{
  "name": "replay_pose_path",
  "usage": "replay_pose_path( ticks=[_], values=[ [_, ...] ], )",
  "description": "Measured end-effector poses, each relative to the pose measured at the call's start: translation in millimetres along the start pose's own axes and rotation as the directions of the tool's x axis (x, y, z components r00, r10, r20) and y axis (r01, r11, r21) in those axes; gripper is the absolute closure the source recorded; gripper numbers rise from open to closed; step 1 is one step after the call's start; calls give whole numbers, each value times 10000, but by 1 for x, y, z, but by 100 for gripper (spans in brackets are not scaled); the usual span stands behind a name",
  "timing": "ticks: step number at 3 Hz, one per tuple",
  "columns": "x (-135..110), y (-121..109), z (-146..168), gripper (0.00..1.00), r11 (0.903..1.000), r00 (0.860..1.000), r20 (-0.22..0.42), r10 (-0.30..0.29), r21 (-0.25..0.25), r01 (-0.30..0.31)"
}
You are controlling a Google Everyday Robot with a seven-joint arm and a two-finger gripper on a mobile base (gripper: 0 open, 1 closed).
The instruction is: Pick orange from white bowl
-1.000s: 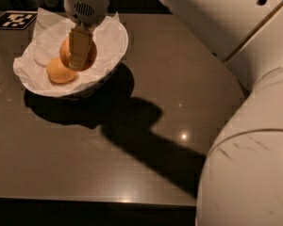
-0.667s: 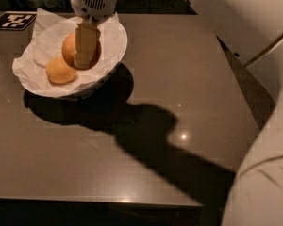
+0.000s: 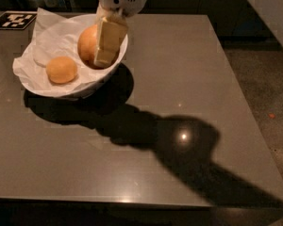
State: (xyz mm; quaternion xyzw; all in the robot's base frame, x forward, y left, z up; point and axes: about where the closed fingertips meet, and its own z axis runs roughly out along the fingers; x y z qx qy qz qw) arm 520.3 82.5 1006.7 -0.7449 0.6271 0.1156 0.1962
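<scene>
The white bowl point(image 3: 102, 80), lined with crumpled white paper, stands at the back left of the dark table. My gripper point(image 3: 97, 54) comes down from above over the bowl's right side and is shut on the orange point(image 3: 86, 42), the deeper-coloured fruit. One cream finger point(image 3: 107, 40) lies across the orange's right face; the other is hidden behind it. The orange sits high against the bowl's right rim. A paler orange point(image 3: 62, 70) lies on the paper in the bowl's left part, apart from the gripper.
A black-and-white marker tag point(image 3: 13, 20) lies at the table's back left corner. The table's right edge point(image 3: 240, 88) borders dark floor. Part of my white arm point(image 3: 273, 4) shows at top right. The arm's shadow crosses the table's middle.
The gripper and the orange have shifted right and slightly up, toward the bowl's right rim. The paler orange has stayed in place. The arm now fills less of the right side.
</scene>
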Motion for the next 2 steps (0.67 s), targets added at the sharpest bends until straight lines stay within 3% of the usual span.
replay_pose_path(
  ticks=[2],
  values=[
    [16,31,-13,100,9999,9995,324,39,-101,-36]
  ],
)
